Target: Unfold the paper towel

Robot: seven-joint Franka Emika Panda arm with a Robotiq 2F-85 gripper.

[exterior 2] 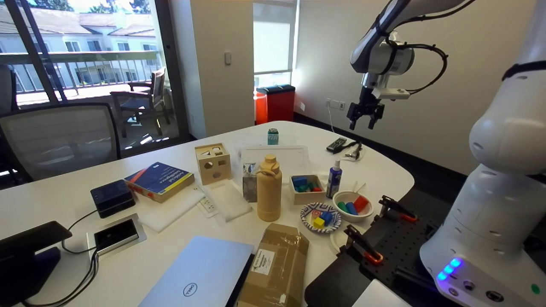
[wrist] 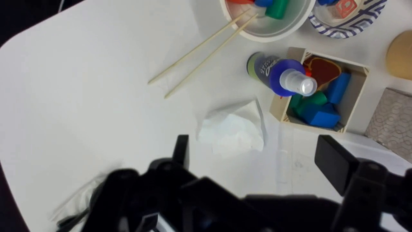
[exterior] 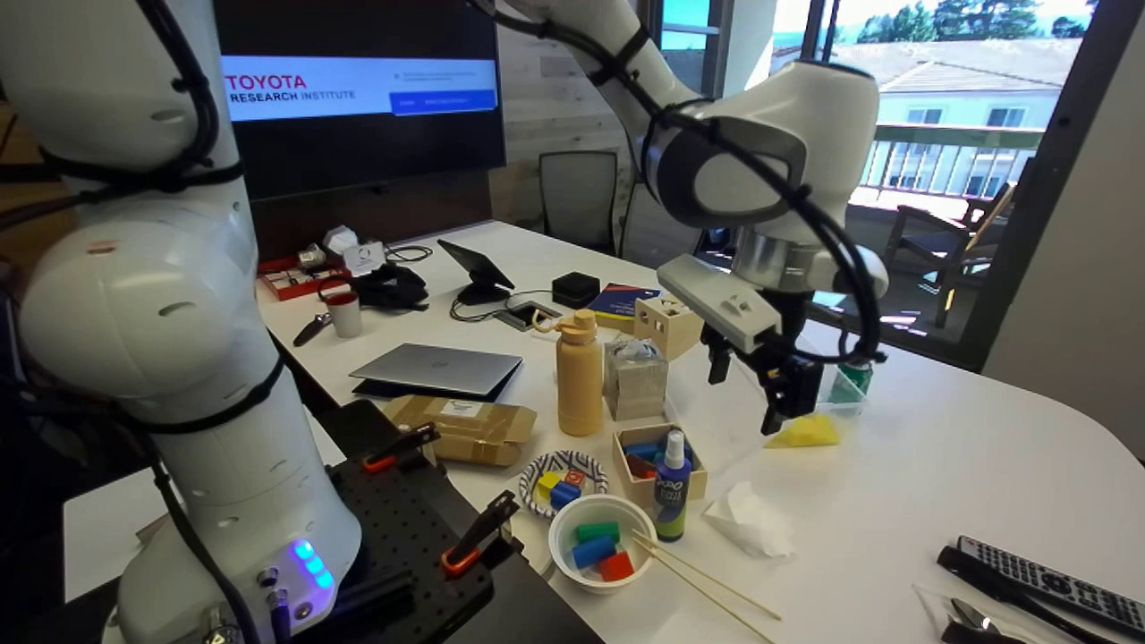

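Observation:
The paper towel [exterior: 751,521] is a white, folded and rumpled sheet lying on the table beside the spray bottle. In the wrist view the paper towel [wrist: 233,129] lies at the middle, with a raised fold on its upper side. I cannot make it out in the exterior view from across the table. My gripper [exterior: 744,398] is open, empty and well above the table, pointing down; it also shows in an exterior view [exterior 2: 361,125]. In the wrist view the gripper's [wrist: 253,143] fingers are wide apart, with the towel seen beyond and between them, not touching.
A spray bottle [wrist: 273,71] stands between the towel and a wooden box [wrist: 312,127] of blocks. A white bowl [exterior: 559,550] holds blocks and two thin sticks [wrist: 199,46]. A yellow object [exterior: 809,432], a tan bottle [exterior 2: 269,192] and a remote [exterior: 1047,572] are also on the table.

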